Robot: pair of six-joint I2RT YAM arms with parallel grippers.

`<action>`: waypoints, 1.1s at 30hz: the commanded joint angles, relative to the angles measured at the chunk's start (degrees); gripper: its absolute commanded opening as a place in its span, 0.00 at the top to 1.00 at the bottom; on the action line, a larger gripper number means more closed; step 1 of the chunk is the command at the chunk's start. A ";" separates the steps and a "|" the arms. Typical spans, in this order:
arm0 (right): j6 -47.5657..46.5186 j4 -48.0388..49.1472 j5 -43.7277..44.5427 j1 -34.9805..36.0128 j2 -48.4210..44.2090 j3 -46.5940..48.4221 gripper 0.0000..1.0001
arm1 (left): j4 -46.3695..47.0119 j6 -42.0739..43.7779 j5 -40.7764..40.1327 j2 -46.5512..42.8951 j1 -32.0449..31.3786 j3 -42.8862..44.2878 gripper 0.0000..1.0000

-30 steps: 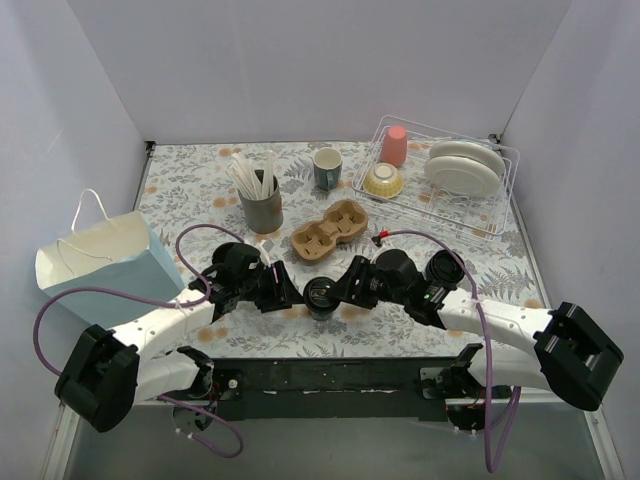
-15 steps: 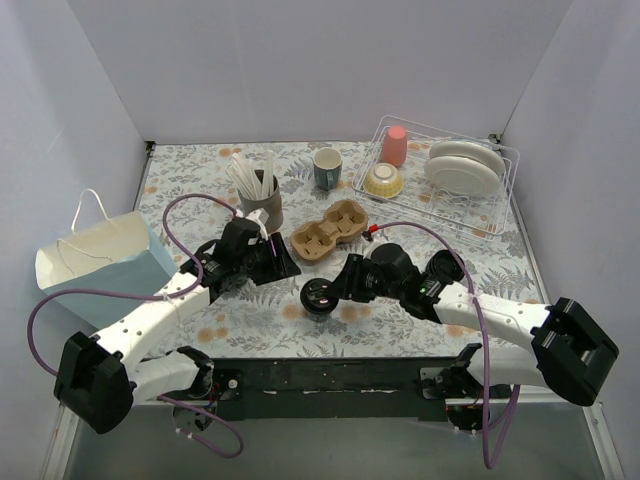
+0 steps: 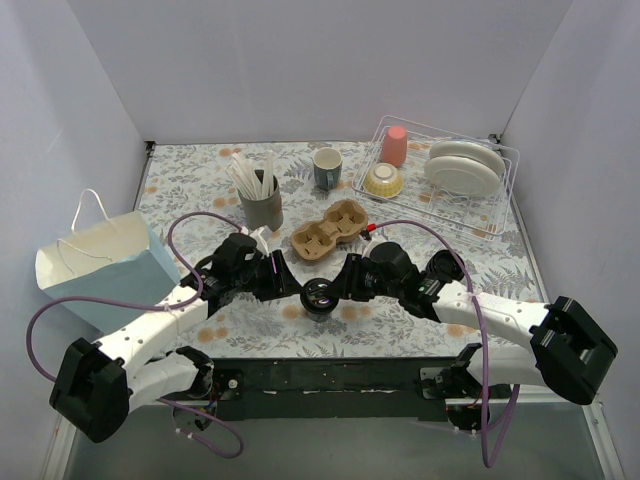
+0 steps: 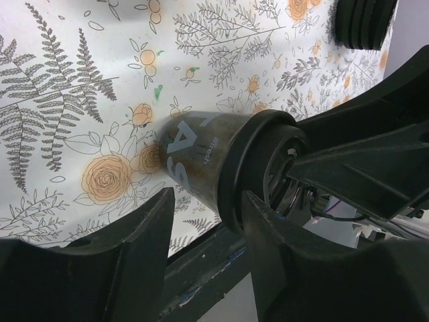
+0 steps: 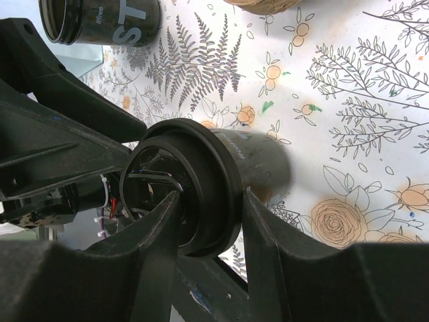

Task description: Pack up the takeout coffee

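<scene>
since the frame half a second earlier, the left end effector (image 3: 290, 283) has been brought back to the left side of the takeout coffee cup (image 3: 320, 296). The cup itself and the right end effector (image 3: 337, 288) have been left where they were, at the middle of the floral bench (image 3: 190, 190), just in front of the cardboard carrier (image 3: 328, 232).

in the right wrist view the black lid of the takeout coffee cup (image 5: 261, 161) is seen between the fingers of the right end effector (image 5: 208, 201). both fingers are pressed against the lid's rim, so the cup is pinched there.

in the left wrist view the takeout coffee cup (image 4: 194, 154) is shown with its lid turned toward the right arm. the fingers of the left end effector (image 4: 208, 198) are held apart at the cup's lower edge. whether they are pressed on it cannot be told.

a second black cup (image 5: 100, 20) with white lettering is seen at the upper left of the right wrist view, apart from the held one.

a paper bag (image 3: 100, 265) is stood at the left edge of the bench. a mug (image 3: 327, 168) and a dish rack (image 3: 440, 175) are placed at the far side.
</scene>
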 commanded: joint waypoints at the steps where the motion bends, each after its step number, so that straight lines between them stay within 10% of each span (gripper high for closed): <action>1: -2.09 -1.31 0.88 0.28 0.89 0.94 0.58 | 4.26 -1.38 3.61 -0.24 0.21 -1.39 0.57; 33: -0.25 1.59 1.67 0.28 -1.84 -7.50 0.61 | 22.19 -18.44 6.16 -0.77 0.21 -17.38 0.80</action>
